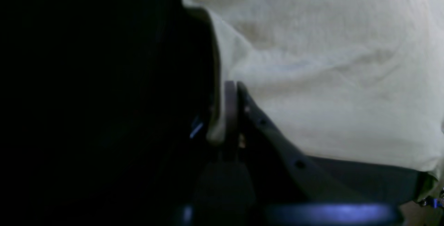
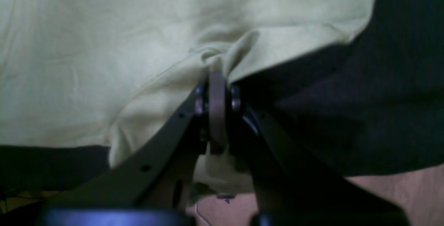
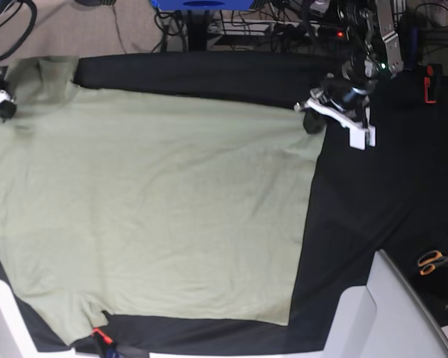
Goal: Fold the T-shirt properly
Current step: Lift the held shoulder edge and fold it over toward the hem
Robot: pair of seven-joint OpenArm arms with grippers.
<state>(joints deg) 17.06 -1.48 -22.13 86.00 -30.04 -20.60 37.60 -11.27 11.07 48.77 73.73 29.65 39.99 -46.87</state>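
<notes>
The sage-green T-shirt [image 3: 149, 209] lies spread flat on the black table cloth [image 3: 366, 194]. Right gripper [image 2: 216, 80] pinches its edge; left gripper [image 1: 230, 94] apparently pinches a far corner.

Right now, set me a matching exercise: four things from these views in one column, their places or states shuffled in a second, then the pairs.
Column A:
1. T-shirt
2. left gripper
3. right gripper
4. scissors

Column B:
a. lying at the base view's right edge
b. spread flat on the black cloth
c. clamped on the shirt corner, base view's right
d. clamped on a bunched shoulder, base view's left

Pairs: 1-b, 2-c, 3-d, 4-a
</notes>
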